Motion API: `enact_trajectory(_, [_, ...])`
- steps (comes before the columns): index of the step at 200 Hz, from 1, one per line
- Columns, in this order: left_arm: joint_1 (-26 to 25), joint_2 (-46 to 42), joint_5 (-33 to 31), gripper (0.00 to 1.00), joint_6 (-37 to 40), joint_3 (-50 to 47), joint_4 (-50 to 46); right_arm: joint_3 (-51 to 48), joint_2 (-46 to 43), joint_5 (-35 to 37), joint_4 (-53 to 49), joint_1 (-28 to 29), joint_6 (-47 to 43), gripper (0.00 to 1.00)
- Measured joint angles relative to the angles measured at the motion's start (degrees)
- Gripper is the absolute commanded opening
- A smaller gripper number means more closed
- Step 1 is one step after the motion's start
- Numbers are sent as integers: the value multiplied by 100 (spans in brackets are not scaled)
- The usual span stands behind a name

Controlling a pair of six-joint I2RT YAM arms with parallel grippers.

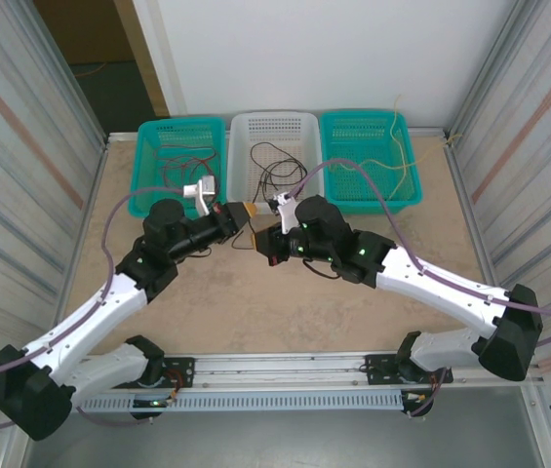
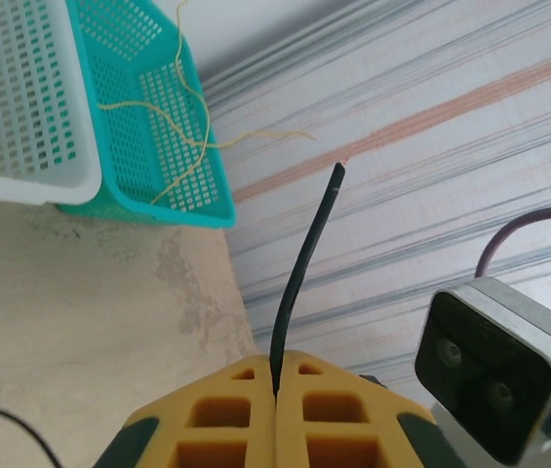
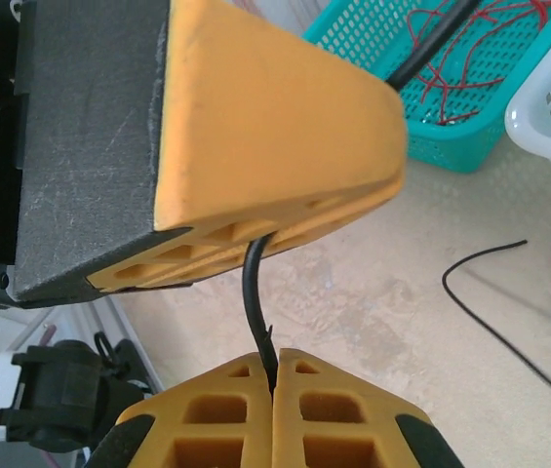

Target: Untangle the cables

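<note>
My two grippers meet over the middle of the table, both shut on the same short black cable. In the left wrist view the left gripper (image 2: 277, 375) pinches the black cable (image 2: 304, 263), whose free end sticks up past the fingertips. In the right wrist view the right gripper (image 3: 275, 370) clamps the black cable (image 3: 254, 288) just below the left gripper's yellow fingers (image 3: 265, 127). From above, the left gripper (image 1: 248, 212) and right gripper (image 1: 263, 239) sit almost tip to tip. The cable's other end hangs loose over the table.
Three baskets line the far edge: a teal basket (image 1: 182, 121) with red cables (image 1: 182, 161), a white basket (image 1: 275, 115) with black cables (image 1: 275, 168), and a teal basket (image 1: 363, 114) with yellow cables (image 1: 397, 146). Striped walls close in both sides.
</note>
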Motion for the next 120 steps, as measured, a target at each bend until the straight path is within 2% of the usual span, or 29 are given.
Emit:
enact_trajectory(52, [-527,-890,-1281,0,197,-953,1073,-101,-52,155,463,-50,844,0])
enact_trajectory(92, [-868,-1001,-2009,0,313,-1349,1641,-87,-52,101,463,-111,1128,0])
enact_trajectory(106, [-894,-1051,-2162,19,332,-1351,1611,-37,-48,59,431,-107,1123,0])
enact_trajectory(120, [-892,-1132,-2275,30,391,-1338,1534,37,-48,127,317,-138,1110,0])
